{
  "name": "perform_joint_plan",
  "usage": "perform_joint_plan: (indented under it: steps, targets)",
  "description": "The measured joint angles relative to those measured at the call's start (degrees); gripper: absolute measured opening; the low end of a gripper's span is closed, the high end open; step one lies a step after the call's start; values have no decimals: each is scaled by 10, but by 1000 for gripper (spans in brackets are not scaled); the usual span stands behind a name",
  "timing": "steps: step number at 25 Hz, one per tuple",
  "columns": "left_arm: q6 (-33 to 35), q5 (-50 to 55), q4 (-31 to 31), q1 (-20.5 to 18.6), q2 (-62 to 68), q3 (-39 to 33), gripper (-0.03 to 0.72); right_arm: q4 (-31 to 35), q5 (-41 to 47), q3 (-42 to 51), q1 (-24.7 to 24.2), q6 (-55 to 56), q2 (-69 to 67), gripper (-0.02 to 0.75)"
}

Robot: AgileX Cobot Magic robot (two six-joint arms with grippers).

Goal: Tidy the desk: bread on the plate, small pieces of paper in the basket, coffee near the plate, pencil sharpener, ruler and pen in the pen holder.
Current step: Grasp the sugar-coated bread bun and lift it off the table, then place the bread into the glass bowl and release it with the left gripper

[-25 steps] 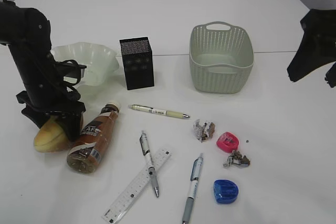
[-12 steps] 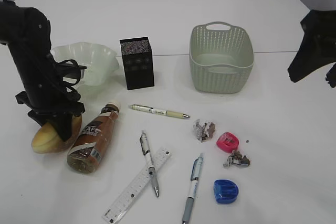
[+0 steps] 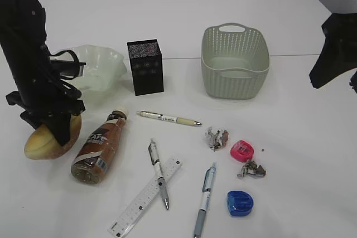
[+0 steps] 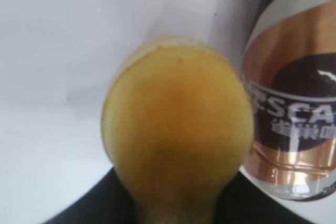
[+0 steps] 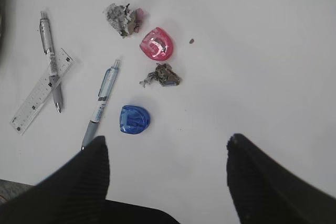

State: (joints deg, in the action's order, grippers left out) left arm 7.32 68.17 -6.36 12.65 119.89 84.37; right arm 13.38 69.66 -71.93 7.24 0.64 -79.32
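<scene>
Left claw point(image 3: 56, 132) now clenched on bread point(image 3: 47, 143), shifted left away from coffee point(image 3: 99, 149), near-left table; plate point(image 3: 97, 68) just beyond. Right claw point(image 5: 168, 156) spread, empty.

White lettering is showing on the dark label of the coffee point(image 4: 294, 103) in the left wrist view — "ESCA", cut off at both ends, with a row of smaller white characters beneath it that are staying too blurred to read. In the exterior view the same bottle's label is offering only part of a word in pale capitals — not clearly legible. The ruler point(image 3: 146, 196) is carrying black graduation marks, its numbers too small to make out. The pens' printing is likewise too small to read.
</scene>
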Motion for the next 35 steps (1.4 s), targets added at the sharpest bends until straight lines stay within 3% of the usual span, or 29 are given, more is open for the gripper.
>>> perform_joint_plan:
  steps: [6,12,19,27,35]
  targets:
    - [-34,9,-7,0,-45,9,207,0,0,0,0,4,0,512]
    - [-65,9,4,0,-52,101,206,0,0,0,0,21,0,512]
    - [-92,-67,33,-9,-52,183,206,0,6,0,0,43,0,512]
    - [-100,-179,36,-52,1,195,207,0,11,0,0,60,0,511]
    - [-101,-266,36,-54,65,195,207,0,10,0,0,83,0,512]
